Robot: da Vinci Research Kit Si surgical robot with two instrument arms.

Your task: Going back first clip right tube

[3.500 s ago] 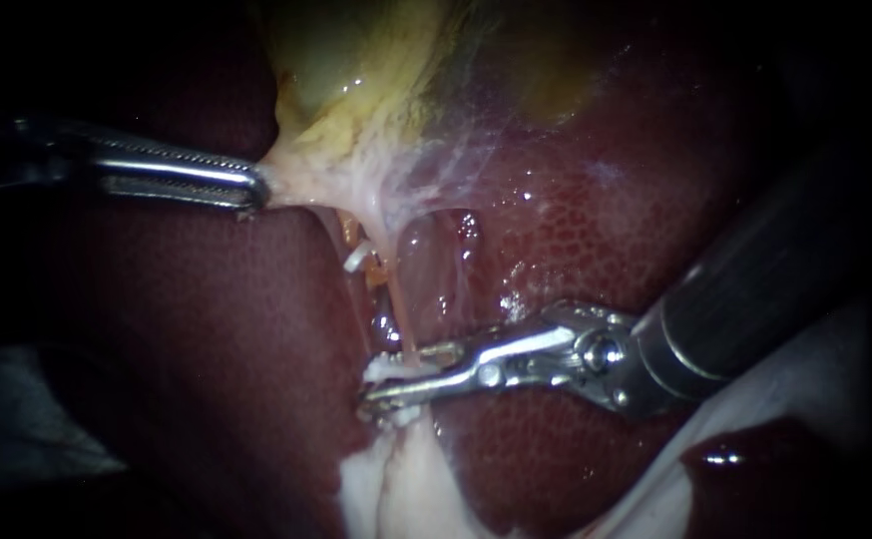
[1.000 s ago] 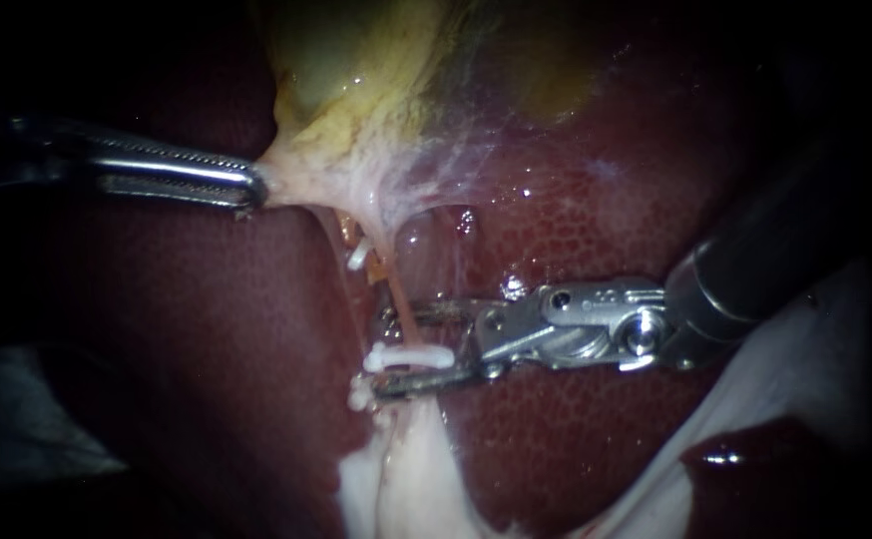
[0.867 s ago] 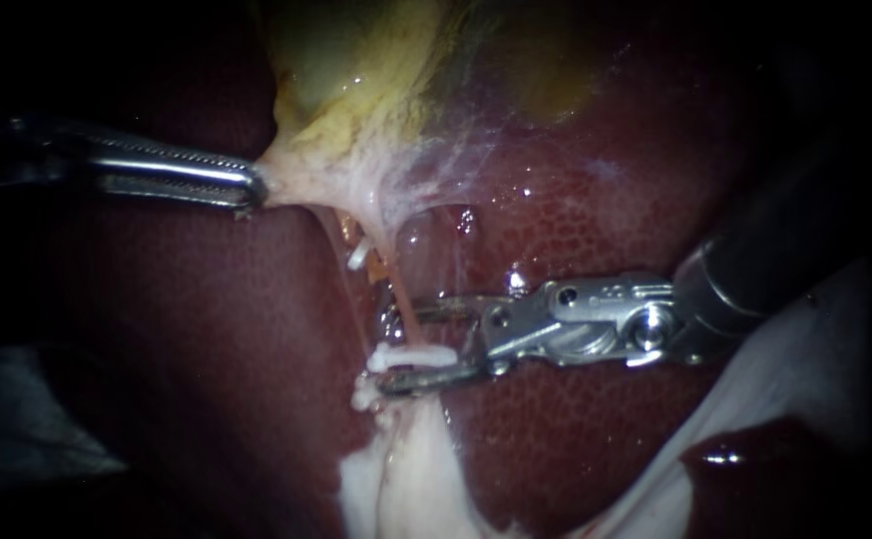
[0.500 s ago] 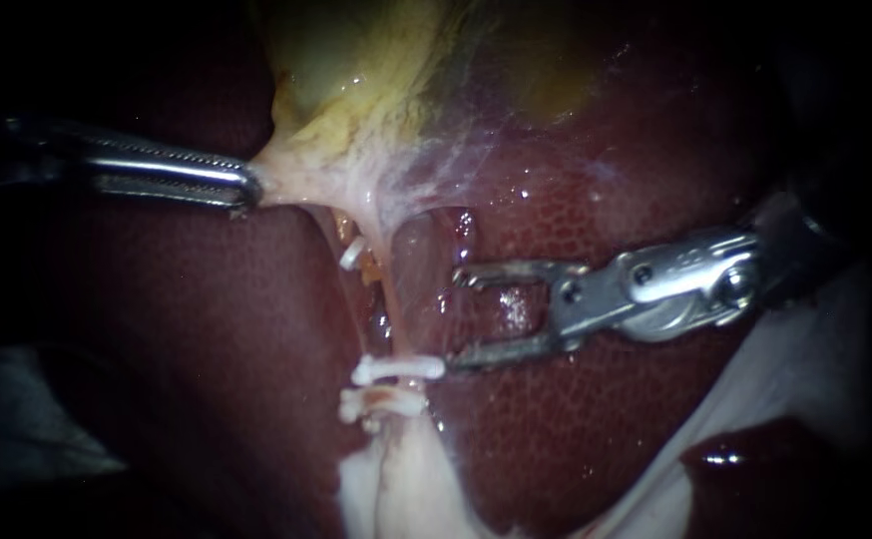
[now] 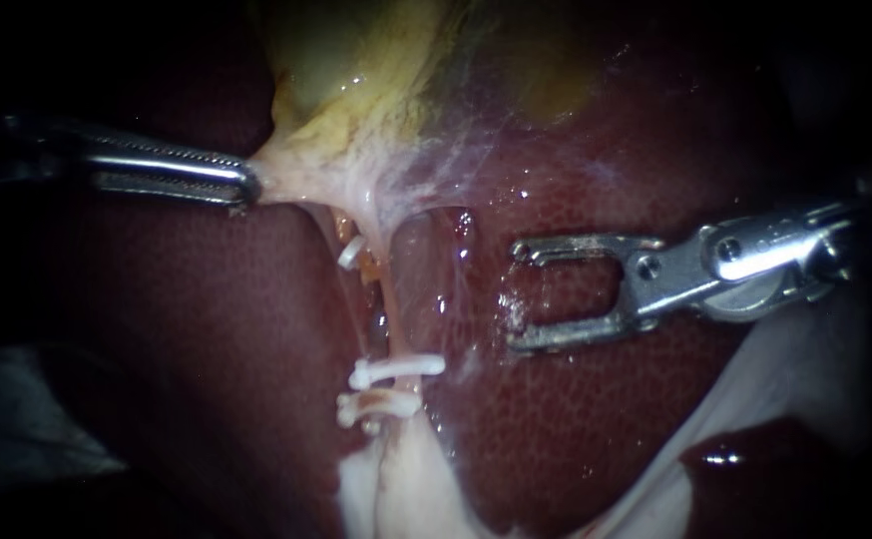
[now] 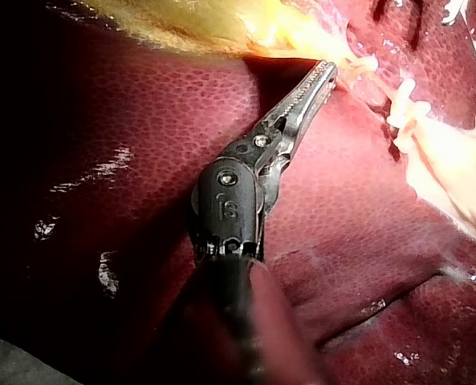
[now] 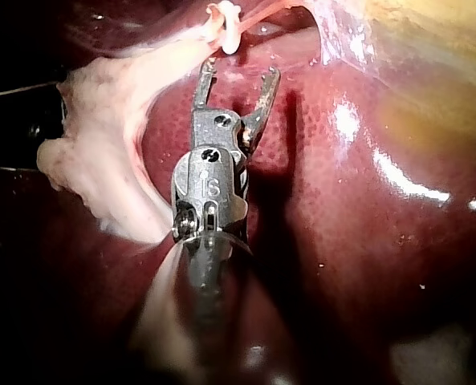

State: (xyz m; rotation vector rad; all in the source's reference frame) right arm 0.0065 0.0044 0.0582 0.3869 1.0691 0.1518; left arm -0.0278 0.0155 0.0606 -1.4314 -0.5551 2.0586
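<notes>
The right instrument [image 5: 514,296] hovers over the liver [image 5: 596,429], jaws wide apart and empty, tips pointing toward the clip [image 5: 398,368]. That clip sits across the tube [image 5: 386,309], near and slightly below the tips (long axis roughly along the shaft line). The left instrument [image 5: 246,188], near horizontal, has its jaws clamped on the gallbladder [image 5: 356,100] edge

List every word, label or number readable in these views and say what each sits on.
No words or numbers on the liver, gallbladder or clips.
Left instrument: one small engraved mark on its housing, not surely legible.
Right instrument: the same.
</notes>
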